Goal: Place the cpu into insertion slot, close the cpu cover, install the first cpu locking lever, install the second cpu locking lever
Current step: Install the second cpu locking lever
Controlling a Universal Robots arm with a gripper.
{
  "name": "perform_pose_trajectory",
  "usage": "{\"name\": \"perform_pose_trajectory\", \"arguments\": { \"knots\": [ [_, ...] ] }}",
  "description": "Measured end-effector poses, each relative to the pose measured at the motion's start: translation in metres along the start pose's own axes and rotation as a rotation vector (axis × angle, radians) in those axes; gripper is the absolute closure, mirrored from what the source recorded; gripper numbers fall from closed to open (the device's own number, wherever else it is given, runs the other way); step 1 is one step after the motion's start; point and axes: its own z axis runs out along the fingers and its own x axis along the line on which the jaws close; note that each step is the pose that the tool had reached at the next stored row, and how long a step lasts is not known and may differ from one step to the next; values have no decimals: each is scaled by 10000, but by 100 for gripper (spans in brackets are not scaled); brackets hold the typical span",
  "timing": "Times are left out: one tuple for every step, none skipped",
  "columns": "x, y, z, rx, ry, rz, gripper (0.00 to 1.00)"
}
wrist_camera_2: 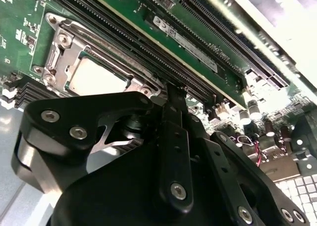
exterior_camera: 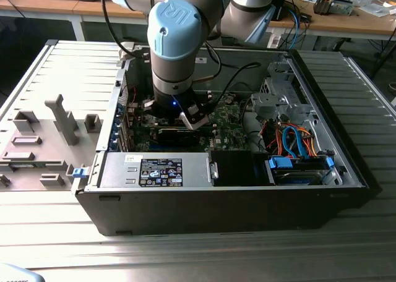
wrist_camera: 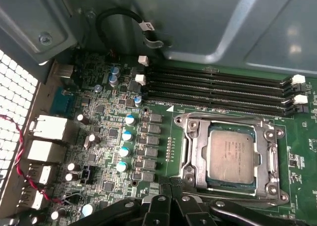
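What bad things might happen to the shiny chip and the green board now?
1. The gripper hangs close over the green board beside the insertion slot; a slip might scrape the tiny parts there.
2. The cpu sits in the slot with the cpu cover framing it; a bump might shift the chip or bend the frame.
3. The memory slots run right next to the socket, so a sideways move might hit them.

Just beyond the matt black metal jaws, the cpu [wrist_camera: 231, 158] has a dull grey metal top; the cpu cover [wrist_camera: 270, 159] framing it is shiny silvery metal on a glossy green board [wrist_camera: 302, 181].
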Motion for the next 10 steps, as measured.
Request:
{"name": "perform_pose_trajectory", "arguments": {
  "knots": [
    [-2,9,14,-3,0,-2,89],
    [-2,13,16,-1,0,-2,89],
    [-3,16,17,7,3,-3,89],
    [-3,18,18,56,7,-2,89],
    [-3,20,19,113,15,-1,89],
    [-4,20,19,148,20,-3,89],
    [-4,20,19,171,23,-5,89],
    [-4,20,20,201,26,-5,89],
    [-3,22,15,271,32,-4,89],
    [-4,29,-7,324,37,-7,89]
  ]
}}
